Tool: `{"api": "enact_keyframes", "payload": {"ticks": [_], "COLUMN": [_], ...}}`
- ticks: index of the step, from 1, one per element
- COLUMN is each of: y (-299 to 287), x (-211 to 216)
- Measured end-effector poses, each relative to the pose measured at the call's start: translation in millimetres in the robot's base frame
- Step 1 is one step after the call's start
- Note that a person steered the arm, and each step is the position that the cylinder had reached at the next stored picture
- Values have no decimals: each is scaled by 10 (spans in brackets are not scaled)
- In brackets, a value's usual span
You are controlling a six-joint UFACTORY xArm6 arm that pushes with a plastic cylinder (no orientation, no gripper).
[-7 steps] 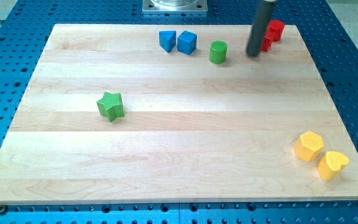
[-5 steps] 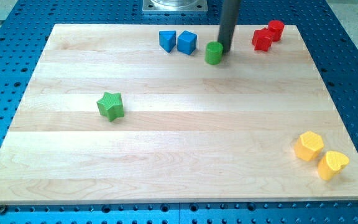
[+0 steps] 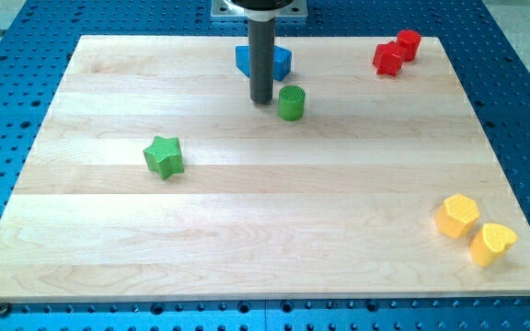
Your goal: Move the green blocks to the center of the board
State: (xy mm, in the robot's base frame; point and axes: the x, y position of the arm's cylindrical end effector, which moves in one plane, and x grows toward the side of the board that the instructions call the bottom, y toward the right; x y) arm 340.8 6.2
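Observation:
A green cylinder (image 3: 291, 102) stands on the wooden board (image 3: 265, 230) a little above the middle. My tip (image 3: 261, 100) rests on the board just left of the cylinder, close to it with a small gap. A green star block (image 3: 164, 155) lies further to the view's left, around mid height. The rod rises from the tip towards the view's top and hides part of the blue blocks behind it.
Two blue blocks (image 3: 282, 61) sit at the view's top centre, partly behind the rod. Two red blocks (image 3: 396, 52) sit at the top right. A yellow hexagon block (image 3: 456, 216) and a yellow heart block (image 3: 492, 244) lie at the bottom right.
My tip swept from the view's top right to the left, passing the green cylinder. The cylinder slid left and down the view. The other blocks stayed put.

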Motion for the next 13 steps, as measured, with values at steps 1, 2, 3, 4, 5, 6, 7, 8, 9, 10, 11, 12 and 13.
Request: {"api": "enact_keyframes", "payload": {"ticks": [1,2,3,4,5,6,7,8,9,10,11,12,13], "y": [170,207,234,234,410,744,752,752,834,859,859,624,966], "x": [31,31,26,26,24,-59,-92,-92,-63,-62,161,371,279]}}
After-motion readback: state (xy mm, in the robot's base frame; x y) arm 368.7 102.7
